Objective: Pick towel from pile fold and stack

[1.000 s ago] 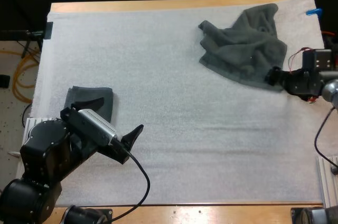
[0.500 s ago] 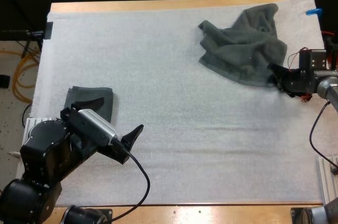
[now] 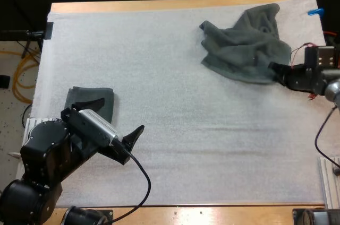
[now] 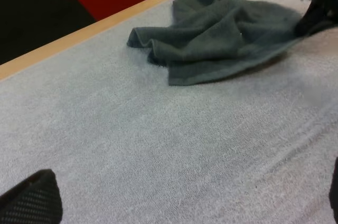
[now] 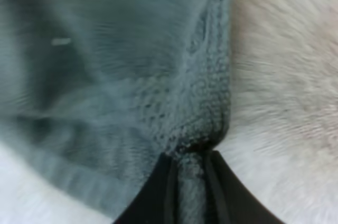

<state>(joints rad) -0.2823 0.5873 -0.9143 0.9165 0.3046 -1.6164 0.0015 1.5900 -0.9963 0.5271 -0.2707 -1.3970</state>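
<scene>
A crumpled dark grey-green towel (image 3: 247,44) lies at the far right of the white mat (image 3: 175,97). My right gripper (image 3: 276,71) is shut on the towel's near right corner; up close, towel cloth (image 5: 191,160) is pinched between its two black fingers (image 5: 158,192). The same towel (image 4: 222,39) lies ahead in the left wrist view, with my right gripper at its right edge. A folded towel (image 3: 90,102) rests at the near left. My left gripper (image 3: 119,121) hovers open beside it, holding nothing.
The table's wooden far edge (image 3: 159,5) runs behind the mat. Bare mat stretches across the middle between the two towels.
My right gripper closed on the towel's corner and shifted slightly toward the far side, drawing the corner with it. The left arm stayed still.
</scene>
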